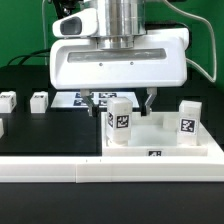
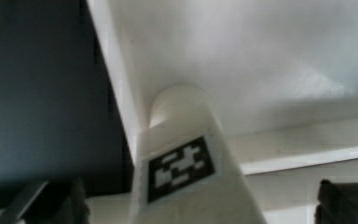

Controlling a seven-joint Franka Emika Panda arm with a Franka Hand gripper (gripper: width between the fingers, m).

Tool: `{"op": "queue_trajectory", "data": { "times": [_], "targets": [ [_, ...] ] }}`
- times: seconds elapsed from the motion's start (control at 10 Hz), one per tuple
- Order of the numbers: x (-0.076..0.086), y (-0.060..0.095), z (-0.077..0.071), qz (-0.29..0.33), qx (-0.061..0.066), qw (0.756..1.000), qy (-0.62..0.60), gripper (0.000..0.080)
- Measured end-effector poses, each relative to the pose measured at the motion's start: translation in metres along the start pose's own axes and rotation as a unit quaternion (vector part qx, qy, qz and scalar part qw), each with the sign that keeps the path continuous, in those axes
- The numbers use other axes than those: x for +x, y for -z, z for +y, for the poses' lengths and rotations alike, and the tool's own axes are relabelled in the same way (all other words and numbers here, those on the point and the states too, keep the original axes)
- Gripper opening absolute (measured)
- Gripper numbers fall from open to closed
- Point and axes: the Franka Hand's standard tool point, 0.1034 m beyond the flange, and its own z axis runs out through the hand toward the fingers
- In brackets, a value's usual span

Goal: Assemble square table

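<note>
Legs [image 1: 39, 101] lay loose at the frame's left; at centre we saw the gripper [image 1: 121, 100] wide open, its jaws either side of an upright leg [image 1: 120, 122] on the square top [image 1: 160, 135], touching nothing; another leg [image 1: 187, 120] stood at right

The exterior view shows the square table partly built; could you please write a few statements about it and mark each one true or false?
1. The gripper is open, with its fingers on either side of the leg and not touching it. True.
2. Two legs stand upright on the table top. True; the second leg stands toward the exterior view's right.
3. Every leg in view is on the table top. False: three loose legs lie on the dark table at the exterior view's left.
4. The gripper holds a leg lifted off the table top. False: it holds nothing, and the leg between its fingers stands on the top.
</note>
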Motion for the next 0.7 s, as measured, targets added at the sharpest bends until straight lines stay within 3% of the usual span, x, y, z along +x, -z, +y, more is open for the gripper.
{"op": "queue_trajectory", "data": {
  "times": [0.2, 0.6, 0.7],
  "targets": [
    [0.0013, 0.0005, -0.0021, -0.001, -0.012, 0.996, 0.094, 0.0649],
    [0.0027, 0.0013, -0.0008, -0.002, -0.017, 0.986, 0.166, 0.0649],
    [0.0027, 0.0013, -0.0008, -0.002, -0.017, 0.986, 0.166, 0.0515]
  ]
}}
